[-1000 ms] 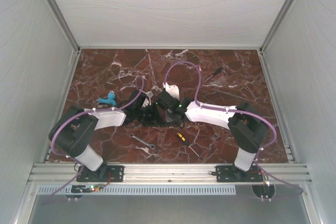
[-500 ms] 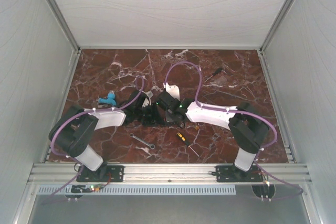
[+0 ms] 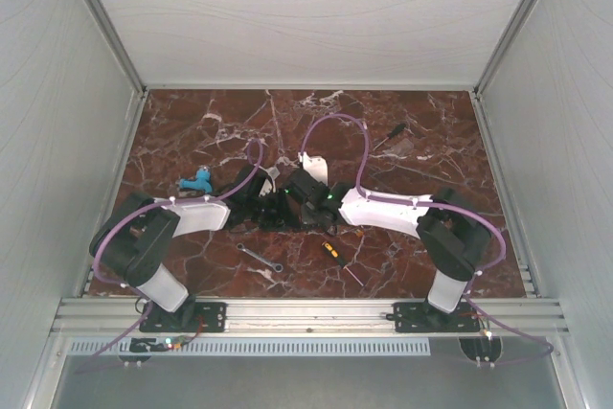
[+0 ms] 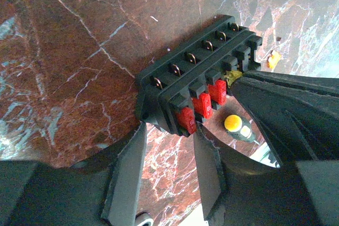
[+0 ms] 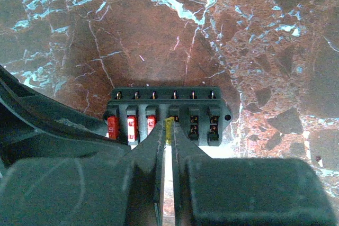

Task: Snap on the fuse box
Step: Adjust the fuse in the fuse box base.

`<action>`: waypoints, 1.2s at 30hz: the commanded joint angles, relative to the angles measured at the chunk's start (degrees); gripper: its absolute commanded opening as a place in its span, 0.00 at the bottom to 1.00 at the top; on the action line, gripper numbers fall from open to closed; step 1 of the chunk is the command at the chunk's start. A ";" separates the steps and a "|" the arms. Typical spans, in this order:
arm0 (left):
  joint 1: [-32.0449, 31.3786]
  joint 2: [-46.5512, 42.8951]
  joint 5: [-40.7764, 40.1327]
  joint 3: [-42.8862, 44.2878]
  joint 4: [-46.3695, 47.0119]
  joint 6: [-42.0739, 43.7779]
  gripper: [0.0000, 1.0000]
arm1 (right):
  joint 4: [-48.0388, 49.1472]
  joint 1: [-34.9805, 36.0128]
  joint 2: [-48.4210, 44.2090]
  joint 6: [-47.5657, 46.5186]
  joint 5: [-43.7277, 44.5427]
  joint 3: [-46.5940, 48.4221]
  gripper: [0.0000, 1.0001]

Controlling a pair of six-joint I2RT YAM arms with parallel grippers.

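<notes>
The black fuse box point(image 4: 196, 80) is held just off the marble, three red fuses point(image 4: 202, 104) seated in its row of slots. My left gripper point(image 4: 169, 129) is shut on the box's near end, one finger on each side. My right gripper point(image 5: 168, 135) is shut on a small yellow fuse point(image 5: 168, 126), its tip at the fourth slot of the fuse box point(image 5: 169, 104); the two slots to the right stand empty. From above, both grippers meet over the box point(image 3: 278, 206) at the table's middle, which they largely hide.
A silver wrench point(image 3: 260, 257) and a yellow-and-black screwdriver point(image 3: 337, 258) lie near the front. A blue object point(image 3: 196, 180) sits at the left, a thin screwdriver point(image 3: 388, 136) at the back right. Loose orange fuses point(image 4: 273, 59) lie on the marble.
My right gripper has edged slightly left toward the box. The left gripper keeps its hold and stays in place.
</notes>
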 commanded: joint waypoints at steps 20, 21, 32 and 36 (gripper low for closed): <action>0.06 1.53 -1.29 -0.35 -2.65 0.77 0.32 | -14.56 -1.98 2.56 -1.28 -6.11 -0.07 0.00; 0.11 1.46 -1.19 -0.35 -2.61 0.77 0.32 | -14.98 -2.29 3.12 -1.21 -6.88 0.10 0.00; 0.16 1.50 -0.94 -0.46 -2.39 0.25 0.30 | -18.53 -2.77 8.49 -2.21 -12.92 2.56 0.00; 0.15 1.44 -0.88 -0.53 -2.47 0.09 0.30 | -18.57 -2.69 10.50 -2.17 -14.47 2.51 0.00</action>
